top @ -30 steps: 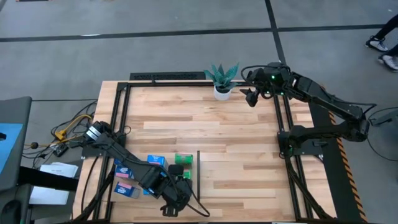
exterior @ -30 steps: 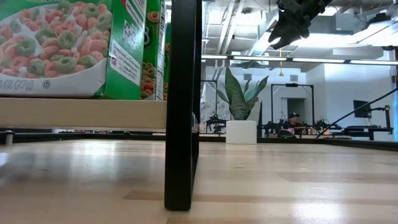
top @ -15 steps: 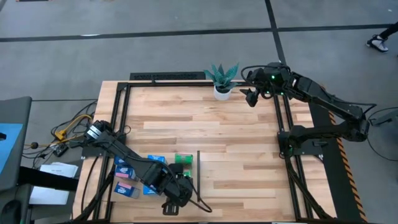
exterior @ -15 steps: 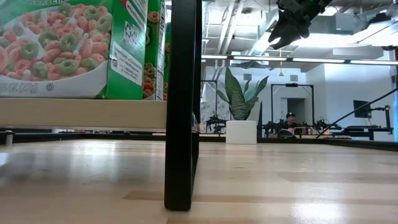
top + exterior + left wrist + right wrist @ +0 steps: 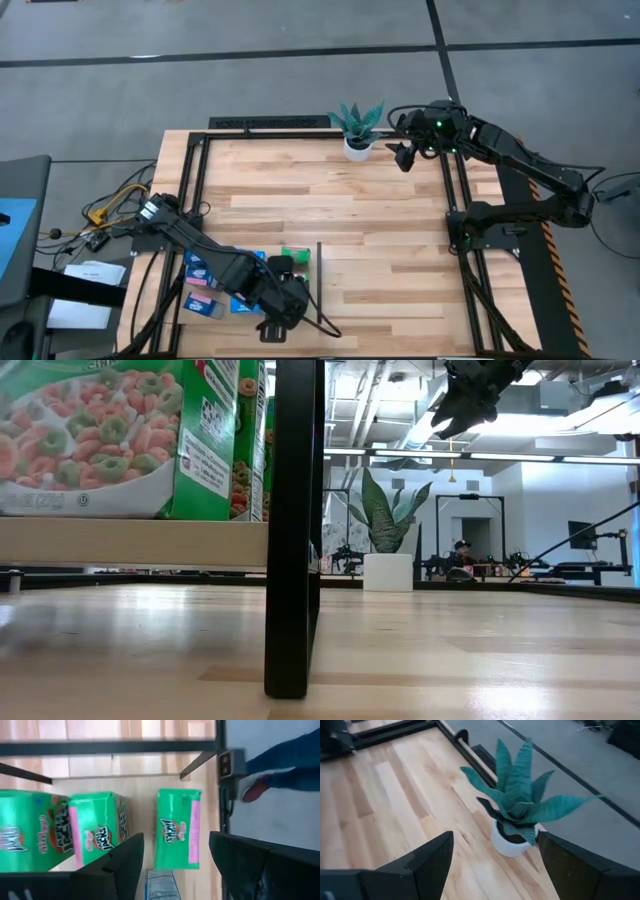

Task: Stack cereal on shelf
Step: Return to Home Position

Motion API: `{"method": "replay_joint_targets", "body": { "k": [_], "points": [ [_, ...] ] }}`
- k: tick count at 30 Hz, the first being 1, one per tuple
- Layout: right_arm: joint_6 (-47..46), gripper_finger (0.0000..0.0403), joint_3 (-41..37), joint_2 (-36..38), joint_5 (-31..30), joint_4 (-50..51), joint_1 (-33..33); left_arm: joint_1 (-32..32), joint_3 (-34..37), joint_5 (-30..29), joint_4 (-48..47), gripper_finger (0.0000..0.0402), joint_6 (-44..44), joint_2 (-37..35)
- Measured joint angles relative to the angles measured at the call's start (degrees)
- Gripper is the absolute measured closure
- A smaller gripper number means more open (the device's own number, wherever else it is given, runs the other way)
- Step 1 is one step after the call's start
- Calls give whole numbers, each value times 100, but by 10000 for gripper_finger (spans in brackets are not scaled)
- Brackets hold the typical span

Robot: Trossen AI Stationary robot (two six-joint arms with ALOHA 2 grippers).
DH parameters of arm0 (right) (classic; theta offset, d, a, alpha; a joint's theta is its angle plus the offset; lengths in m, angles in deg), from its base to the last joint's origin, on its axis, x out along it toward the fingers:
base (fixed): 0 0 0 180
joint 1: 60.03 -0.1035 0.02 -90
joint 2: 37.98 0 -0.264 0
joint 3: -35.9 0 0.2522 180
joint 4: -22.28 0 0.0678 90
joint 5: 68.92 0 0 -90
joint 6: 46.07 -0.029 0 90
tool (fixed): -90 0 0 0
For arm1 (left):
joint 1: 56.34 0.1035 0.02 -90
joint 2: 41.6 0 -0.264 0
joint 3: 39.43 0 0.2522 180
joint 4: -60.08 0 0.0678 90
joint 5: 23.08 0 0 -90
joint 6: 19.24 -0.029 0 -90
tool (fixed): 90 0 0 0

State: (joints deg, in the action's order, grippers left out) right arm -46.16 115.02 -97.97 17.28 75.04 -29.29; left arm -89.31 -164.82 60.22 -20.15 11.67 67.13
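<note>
Your left gripper (image 5: 176,836) hangs over the near-left part of the table (image 5: 380,230), low above the cereal. Its fingers (image 5: 107,870) are partly open and nothing sits between them.

Looking down past those fingers, you see three green cereal boxes (image 5: 97,827) in a row. Two of them stand close together. The third stands a little apart, with a strip of bare wood between it and its neighbour (it is the one right under the gap of the fingers). The blue cereal boxes (image 5: 203,270) lie on the other side of the green ones, and the left arm covers part of them in the high view.

In the low view the green boxes stand on the pale wooden board of the shelf (image 5: 130,542), close beside the black divider strip (image 5: 293,530). Beyond the black rail (image 5: 110,747), a person's shoe and trouser leg (image 5: 252,790) show on the floor.

Your right gripper (image 5: 403,155) waits at the far right corner of the table, raised above the wood and just beside the potted plant (image 5: 517,815). Its fingers are also spread apart and hold nothing.
</note>
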Motion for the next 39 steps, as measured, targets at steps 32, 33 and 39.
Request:
{"method": "replay_joint_targets", "body": {
  "k": [32,33,39],
  "points": [
    [-406,85,-1248,1829,2937,-2197,876,384,245,-1012,1311,187,-2413,-3598],
    [-452,85,-1353,1839,3138,-2328,958,500,810,-841,1821,187,-2481,-3957],
    [-596,85,-1761,1847,3895,-3050,1368,1415,4440,134,4486,187,-2136,-6141]
  ]
}}
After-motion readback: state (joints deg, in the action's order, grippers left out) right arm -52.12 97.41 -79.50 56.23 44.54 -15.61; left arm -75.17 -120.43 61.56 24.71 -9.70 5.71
